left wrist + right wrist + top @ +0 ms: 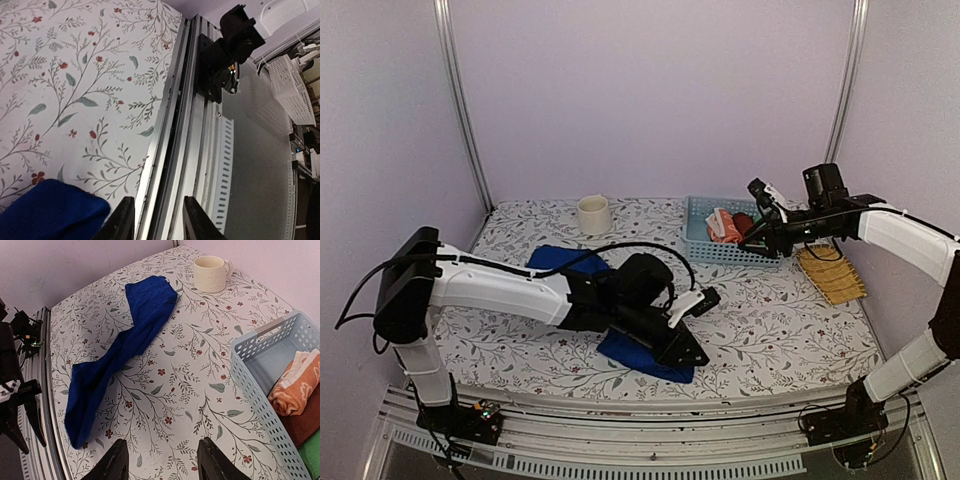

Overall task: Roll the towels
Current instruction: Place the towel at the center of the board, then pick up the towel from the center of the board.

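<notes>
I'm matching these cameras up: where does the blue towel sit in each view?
Top external: blue towel centre-left, partly under the left arm.
Left wrist: bottom-left corner.
Right wrist: stretched diagonally, left of centre.
Shared landmark: the floral table cover.

In the top view, bare bench (780,330) lies lower right; the left arm (500,288) and blue towel (625,352) block centre-left; mug (593,214) and basket (715,252) stand upper centre.

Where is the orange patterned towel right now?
In the top view, the orange towel lies in the pale blue basket at the table's back edge, right of centre, beside a dark red roll, with the cream mug to the basket's left.
</notes>
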